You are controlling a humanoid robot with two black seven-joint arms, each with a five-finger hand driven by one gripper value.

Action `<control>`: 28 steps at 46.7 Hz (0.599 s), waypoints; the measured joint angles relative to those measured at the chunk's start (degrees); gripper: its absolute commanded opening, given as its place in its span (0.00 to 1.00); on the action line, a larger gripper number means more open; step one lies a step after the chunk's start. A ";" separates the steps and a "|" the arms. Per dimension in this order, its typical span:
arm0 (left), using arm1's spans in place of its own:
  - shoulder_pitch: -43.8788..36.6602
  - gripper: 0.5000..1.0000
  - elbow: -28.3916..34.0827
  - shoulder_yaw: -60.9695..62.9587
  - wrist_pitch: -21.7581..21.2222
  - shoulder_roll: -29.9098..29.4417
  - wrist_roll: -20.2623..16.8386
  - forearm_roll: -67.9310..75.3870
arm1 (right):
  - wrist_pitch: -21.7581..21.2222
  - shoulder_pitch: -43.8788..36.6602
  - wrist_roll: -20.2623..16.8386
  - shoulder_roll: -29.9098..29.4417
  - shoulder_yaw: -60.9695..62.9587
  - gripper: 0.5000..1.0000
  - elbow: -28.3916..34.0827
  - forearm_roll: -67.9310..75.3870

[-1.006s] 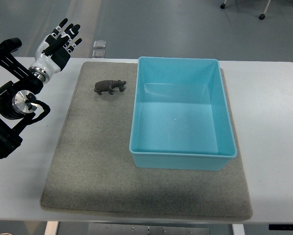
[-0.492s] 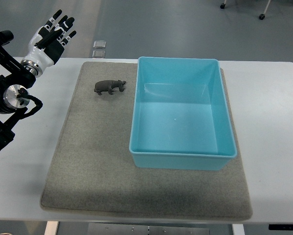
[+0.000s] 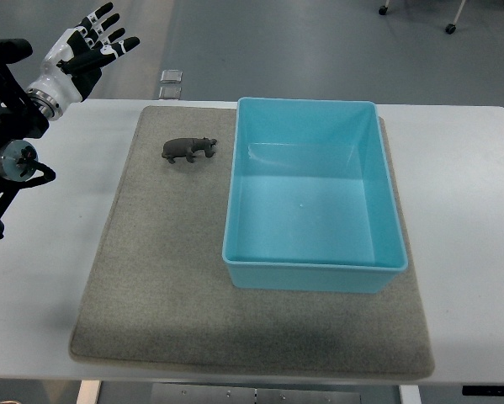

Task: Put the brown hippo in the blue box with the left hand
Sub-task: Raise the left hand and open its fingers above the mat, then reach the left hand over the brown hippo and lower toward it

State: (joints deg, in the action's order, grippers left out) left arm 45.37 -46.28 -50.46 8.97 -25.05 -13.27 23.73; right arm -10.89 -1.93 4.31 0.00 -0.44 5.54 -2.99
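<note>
A small brown hippo (image 3: 188, 150) stands on the grey mat (image 3: 151, 278), just left of the blue box (image 3: 315, 198). The box holds nothing. My left hand (image 3: 87, 49) is up at the far left corner, beyond the table's back edge, well to the left of the hippo. Its fingers are spread and hold nothing. Its black arm comes in along the left edge. The right arm does not show.
The white table (image 3: 466, 194) carries the mat and the box. Two small grey squares (image 3: 171, 82) lie on the floor behind the table. Chair castors show at the top right.
My left hand has drawn back up and to the left, away from the mat, with its fingers still spread. The hippo and the box have not moved.
</note>
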 measured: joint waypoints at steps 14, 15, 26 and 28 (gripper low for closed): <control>0.00 0.99 0.02 0.01 2.28 0.00 0.00 2.09 | 0.00 0.01 0.00 0.00 0.00 0.87 0.00 0.00; 0.00 0.99 0.06 0.00 2.72 0.00 0.00 1.93 | 0.00 0.00 0.00 0.00 0.00 0.87 0.00 0.00; 0.17 0.99 1.37 -0.04 2.76 0.07 1.57 2.46 | 0.00 -0.01 0.00 0.00 0.00 0.87 0.00 0.00; 0.74 0.99 1.60 0.04 2.73 0.04 2.04 2.86 | 0.00 -0.01 0.00 0.00 0.00 0.87 0.00 0.00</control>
State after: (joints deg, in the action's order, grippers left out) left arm 46.10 -44.68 -50.42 11.70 -25.01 -11.23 26.60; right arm -10.89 -1.93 4.31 0.00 -0.44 5.54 -2.99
